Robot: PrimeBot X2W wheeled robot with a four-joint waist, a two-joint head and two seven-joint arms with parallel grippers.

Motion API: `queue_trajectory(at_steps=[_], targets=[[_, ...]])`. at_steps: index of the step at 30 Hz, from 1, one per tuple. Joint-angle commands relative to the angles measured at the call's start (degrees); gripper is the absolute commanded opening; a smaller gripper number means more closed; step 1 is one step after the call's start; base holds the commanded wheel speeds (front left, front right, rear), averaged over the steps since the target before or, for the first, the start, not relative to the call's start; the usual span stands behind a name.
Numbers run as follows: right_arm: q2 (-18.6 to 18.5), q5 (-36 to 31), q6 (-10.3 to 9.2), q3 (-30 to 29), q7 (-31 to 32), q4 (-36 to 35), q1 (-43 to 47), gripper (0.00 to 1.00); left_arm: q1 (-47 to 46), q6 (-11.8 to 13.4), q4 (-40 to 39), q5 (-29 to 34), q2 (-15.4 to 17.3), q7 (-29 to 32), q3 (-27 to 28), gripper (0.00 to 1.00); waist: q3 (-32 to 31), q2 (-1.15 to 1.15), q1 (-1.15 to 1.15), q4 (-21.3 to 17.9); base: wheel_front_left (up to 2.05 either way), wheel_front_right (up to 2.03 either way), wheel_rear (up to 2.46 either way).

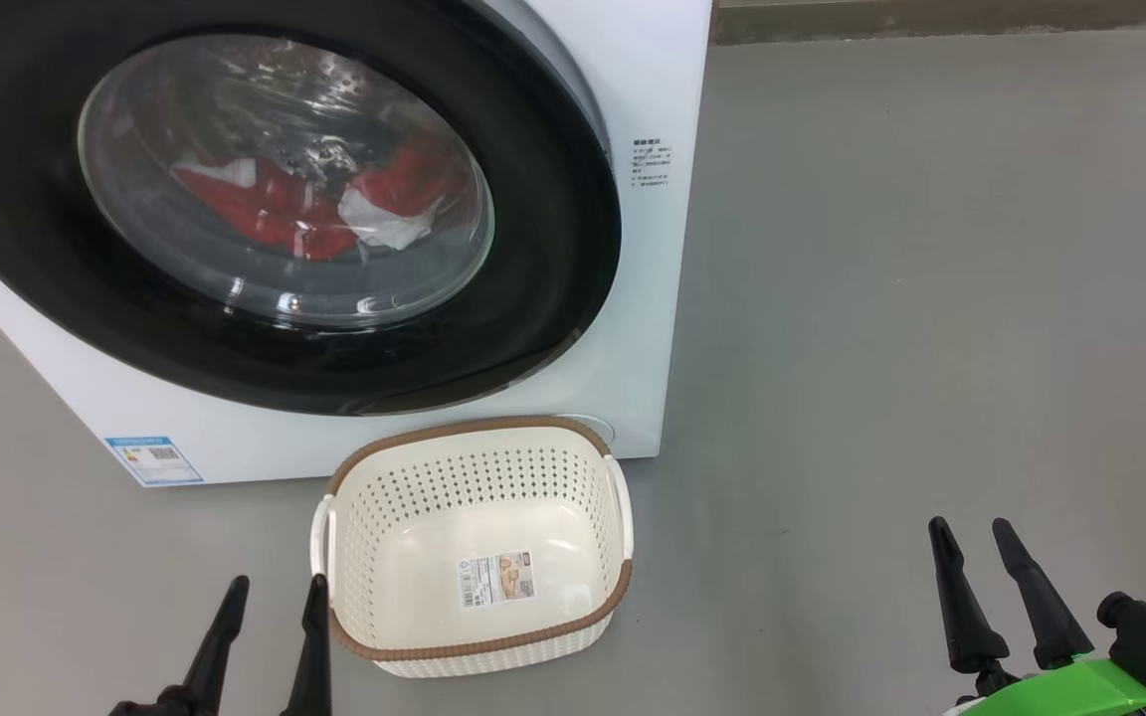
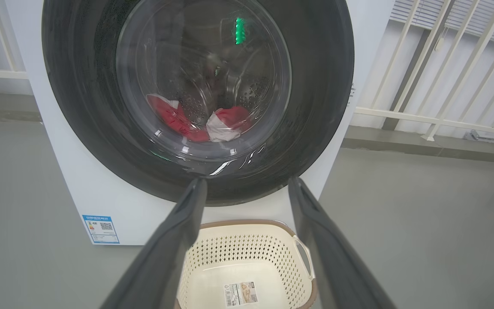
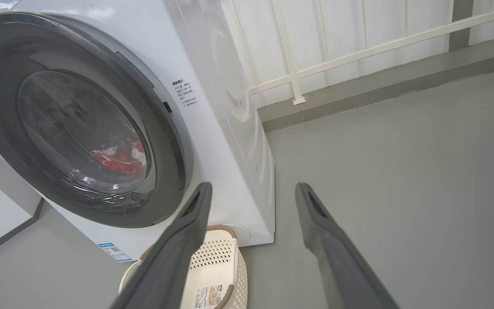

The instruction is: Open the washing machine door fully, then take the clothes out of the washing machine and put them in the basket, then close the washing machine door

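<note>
The left gripper [image 1: 278, 580] stands at the lower left of the head view. Its two dark fingers are spread wide with nothing between them. The finger nearer the middle shows right against the basket's left handle, and whether they touch cannot be told. Beyond it, a blue label [image 1: 153, 459] sits at the washer's lower left corner.

The washer [image 1: 658, 298] is a white box on the grey floor [image 1: 931, 298]. Its door [image 1: 26, 239], a wide glossy black ring round a bulging glass bowl, lies shut against the front. Through the glass the clothes [image 1: 280, 209] show as red fabric with white patches, heaped low in the steel drum [image 1: 334, 89]. In the left wrist view that gripper's fingers frame the door's lower rim and the basket under it.

The basket [image 1: 474, 430] stands upright on the floor just in front of the washer, below the door's right half. Its cream bottom is bare around a sticker [image 1: 498, 580]. Small dark print [image 1: 651, 164] marks the washer's front, right of the door.

At the lower right the right gripper [image 1: 969, 524] points up with its fingers set well apart, gripping nothing. It is well apart from the basket and the washer, and a green part [image 1: 1070, 691] sits at its base. In the right wrist view a white railing [image 3: 358, 56] runs behind the washer.
</note>
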Motion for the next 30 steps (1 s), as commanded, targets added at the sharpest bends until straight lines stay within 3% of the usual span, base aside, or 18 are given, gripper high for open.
queue_trajectory(at_steps=[1, 8, 9, 10, 11, 20, 30], targets=[[-0.84, -0.33, -0.04, 0.75, -0.77, -1.41, -0.50, 1.00, -0.85, 0.26, -1.16, -0.23, 0.48, -0.68, 2.05, 1.00, 0.02, 0.00, 0.00, 0.03, 0.00, 0.00, 0.00], [-1.03, 0.07, -0.04, 1.36, -0.77, -1.37, -0.63, 1.00, -0.96, 0.40, -1.24, -0.35, 0.48, -0.68, 2.02, 1.00, -0.03, 0.00, 0.00, 0.10, 0.00, 0.00, 0.00], [-1.09, 0.38, -0.04, 1.75, -0.77, -1.44, -0.70, 0.61, -0.94, 0.40, -1.29, -0.38, 0.48, -0.68, 1.99, 1.00, 0.00, 0.00, 0.00, 0.10, 0.00, 0.00, 0.00], [-1.14, 0.83, -0.04, 2.12, -0.77, -1.51, -0.90, 0.16, -0.93, 0.41, -1.32, -0.41, 0.48, -0.68, 1.94, 1.00, 0.04, 0.00, 0.00, 0.10, 0.00, 0.00, 0.00], [-1.22, 1.34, -0.04, 2.52, -0.77, -1.61, -1.20, 0.00, -0.93, 0.40, -1.35, -0.43, 0.48, -0.68, 1.89, 1.00, 0.10, 0.00, 0.00, 0.10, 0.00, 0.00, 0.00], [-1.48, 7.60, -0.04, 6.14, -0.77, -3.45, -9.08, 0.00, -1.45, 0.66, -1.72, -1.11, 0.48, -0.68, 0.78, 1.00, 1.30, 0.00, 0.00, 0.70, 0.00, 0.00, 0.00], [-2.82, 21.31, -0.04, 13.48, -0.77, -1.96, -26.05, 0.00, -3.84, 0.87, -2.25, -2.53, 0.48, -0.68, -1.09, 1.00, 5.40, 0.00, 0.00, 3.30, 0.00, 0.00, 0.00]])
